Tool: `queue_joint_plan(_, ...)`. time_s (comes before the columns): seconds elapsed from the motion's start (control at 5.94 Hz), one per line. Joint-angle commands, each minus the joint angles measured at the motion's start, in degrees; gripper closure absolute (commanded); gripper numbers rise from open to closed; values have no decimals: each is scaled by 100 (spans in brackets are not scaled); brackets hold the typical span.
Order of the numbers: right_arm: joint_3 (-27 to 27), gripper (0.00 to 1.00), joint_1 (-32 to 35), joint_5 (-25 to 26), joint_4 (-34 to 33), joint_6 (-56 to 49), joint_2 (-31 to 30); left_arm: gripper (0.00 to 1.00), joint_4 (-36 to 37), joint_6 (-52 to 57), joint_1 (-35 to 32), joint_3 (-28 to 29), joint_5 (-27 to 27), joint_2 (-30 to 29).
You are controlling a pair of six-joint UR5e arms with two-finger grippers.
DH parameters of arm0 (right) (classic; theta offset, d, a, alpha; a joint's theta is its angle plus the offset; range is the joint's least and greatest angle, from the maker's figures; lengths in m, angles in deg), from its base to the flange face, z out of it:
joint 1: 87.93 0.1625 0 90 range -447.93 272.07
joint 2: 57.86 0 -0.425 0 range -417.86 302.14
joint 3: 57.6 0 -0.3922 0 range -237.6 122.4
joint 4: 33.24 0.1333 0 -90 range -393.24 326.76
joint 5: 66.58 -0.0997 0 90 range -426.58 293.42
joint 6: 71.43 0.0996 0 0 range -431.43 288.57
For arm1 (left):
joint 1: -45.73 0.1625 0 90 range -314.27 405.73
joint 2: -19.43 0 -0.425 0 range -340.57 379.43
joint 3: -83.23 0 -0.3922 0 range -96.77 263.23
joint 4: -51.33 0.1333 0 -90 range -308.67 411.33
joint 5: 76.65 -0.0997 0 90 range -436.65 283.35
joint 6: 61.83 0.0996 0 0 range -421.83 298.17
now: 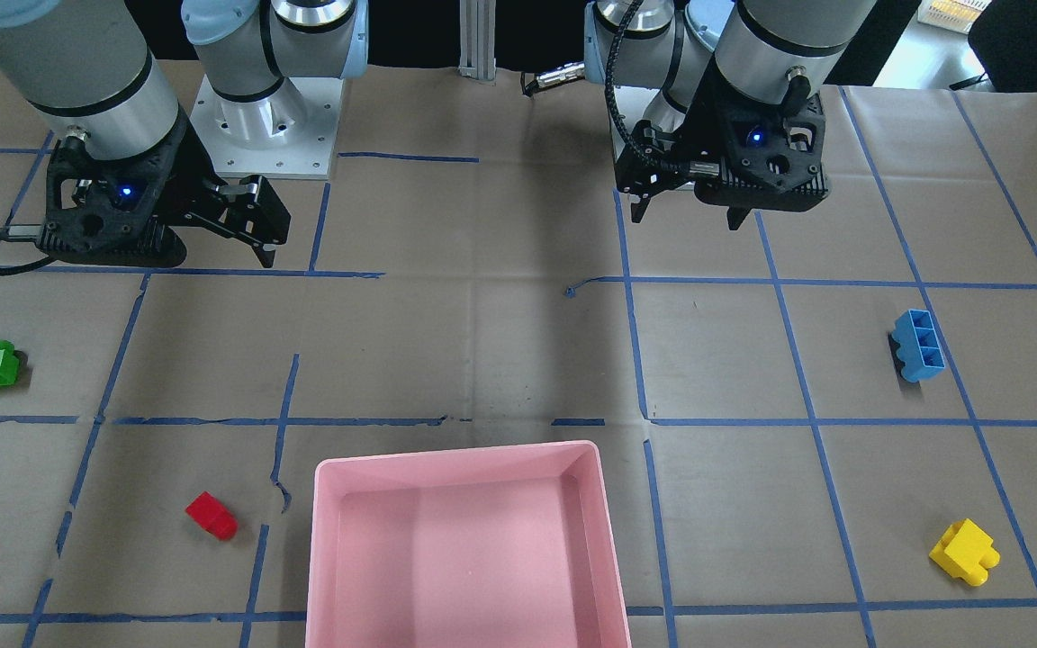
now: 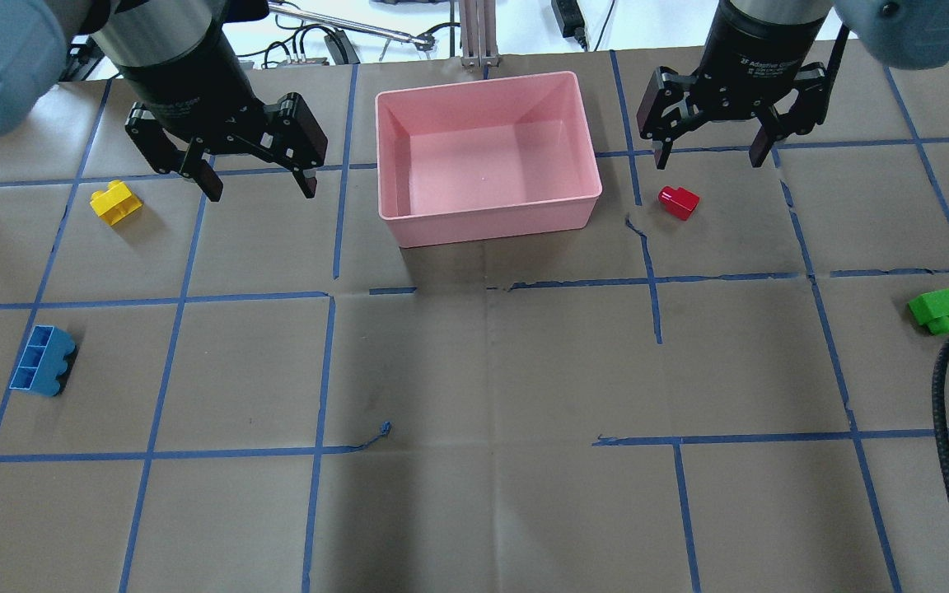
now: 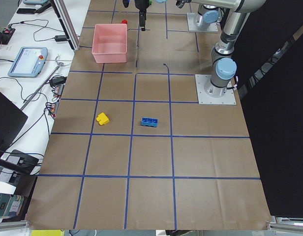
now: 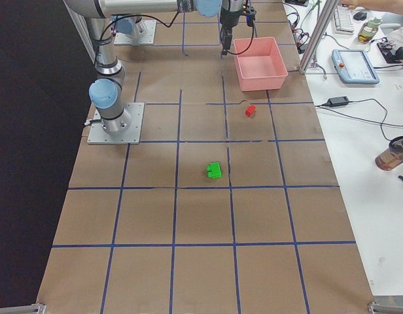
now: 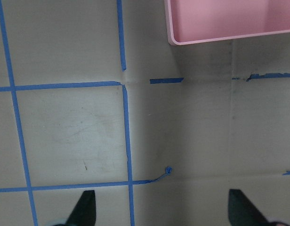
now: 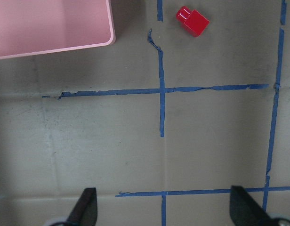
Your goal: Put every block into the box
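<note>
Pink box at the far side of the table, every block outside it.
Up in the air, left gripper, jaws spread wide, holding nothing, between yellow block and box. Same for right gripper, near red block. Far left, blue block; far right, green block.

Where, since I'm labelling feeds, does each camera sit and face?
Overhead: behind the robot, looking forward-down; left gripper, right gripper and box show.
Front-facing: across the table, facing the robot; both grippers show, sides mirrored.
Exterior left: table's end, left arm near; yellow block, blue block close.
Exterior right: opposite end, right arm near; green block close.
Left wrist: down past its fingertips onto the box corner.
Right wrist: same, plus the red block.
Both wrist views share the box.
</note>
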Motion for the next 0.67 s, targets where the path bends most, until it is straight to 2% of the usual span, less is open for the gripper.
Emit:
queue_joint_plan(0.0, 9, 0, -9, 1, 15, 0, 0, 1, 10, 10, 47, -13, 0, 46)
queue_joint_plan(0.34, 9, 0, -9, 1, 15, 0, 0, 1, -86, 131, 466, -118, -26, 125)
queue_joint_plan(0.51, 9, 0, -9, 1, 15, 0, 0, 1, -78, 620, 939, -241, -35, 108)
